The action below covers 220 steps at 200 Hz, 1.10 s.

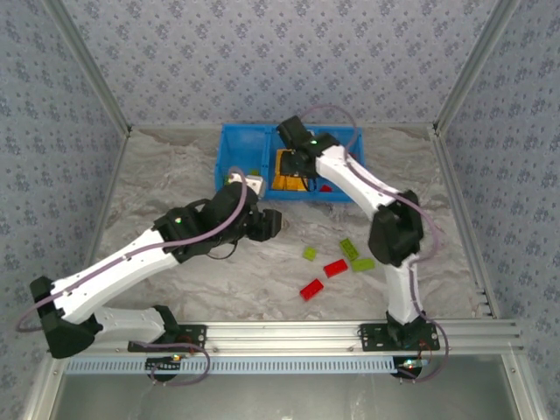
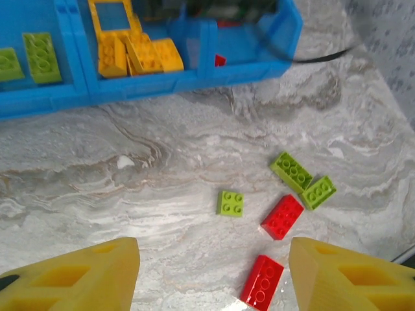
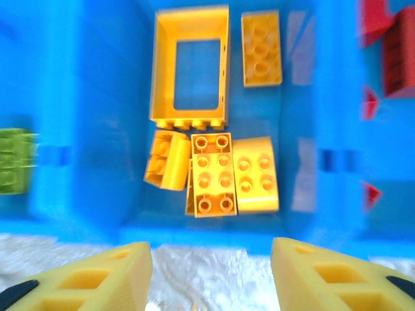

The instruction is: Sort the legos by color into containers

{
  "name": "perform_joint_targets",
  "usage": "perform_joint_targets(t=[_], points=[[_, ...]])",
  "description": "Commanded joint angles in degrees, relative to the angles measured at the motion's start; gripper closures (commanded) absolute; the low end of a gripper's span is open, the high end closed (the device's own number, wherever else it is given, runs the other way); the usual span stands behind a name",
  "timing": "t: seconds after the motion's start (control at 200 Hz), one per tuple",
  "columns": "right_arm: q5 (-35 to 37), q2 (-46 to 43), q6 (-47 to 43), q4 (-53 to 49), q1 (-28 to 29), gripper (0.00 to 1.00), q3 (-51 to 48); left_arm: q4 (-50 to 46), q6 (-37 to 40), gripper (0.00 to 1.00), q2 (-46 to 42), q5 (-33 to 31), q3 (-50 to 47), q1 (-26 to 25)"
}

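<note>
Table (image 1: 157, 175): was grey-white, marbled.
Far centre: blue tray (image 1: 229, 144) stood on it.
Near right: three lime green bricks (image 1: 349, 248) and two red bricks (image 1: 335, 268) lay loose.

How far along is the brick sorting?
Mostly done: the blue tray holds green bricks, yellow bricks and red bricks in separate compartments. Nothing in hand: left gripper and right gripper are open, empty. Remaining: three loose greens and two loose reds on the table.
</note>
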Motion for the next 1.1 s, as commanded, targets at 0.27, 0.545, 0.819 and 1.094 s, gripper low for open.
perform_joint_targets(t=[0.27,0.545,0.819,1.094], points=[[8.55,-42.24,-0.56,2.8,0.9,0.53,-34.65,6.72,-0.86,0.34,12.44,8.66,-1.53,0.97],[1.65,-62.04,-2.45,1.16,3.05,0.48,-48.63,9.62,2.94,0.34,26.39,16.79,1.47,-0.03],[-7.21,-74.32,-4.08,-0.94,10.67,0.37,-55.26,4.41,8.93,0.31,39.53,14.28,10.16,-2.91],[-5.06,-76.93,-0.82,-1.43,13.69,0.38,-55.72,2.26,10.54,0.32,47.28,10.91,14.4,-3.89]])
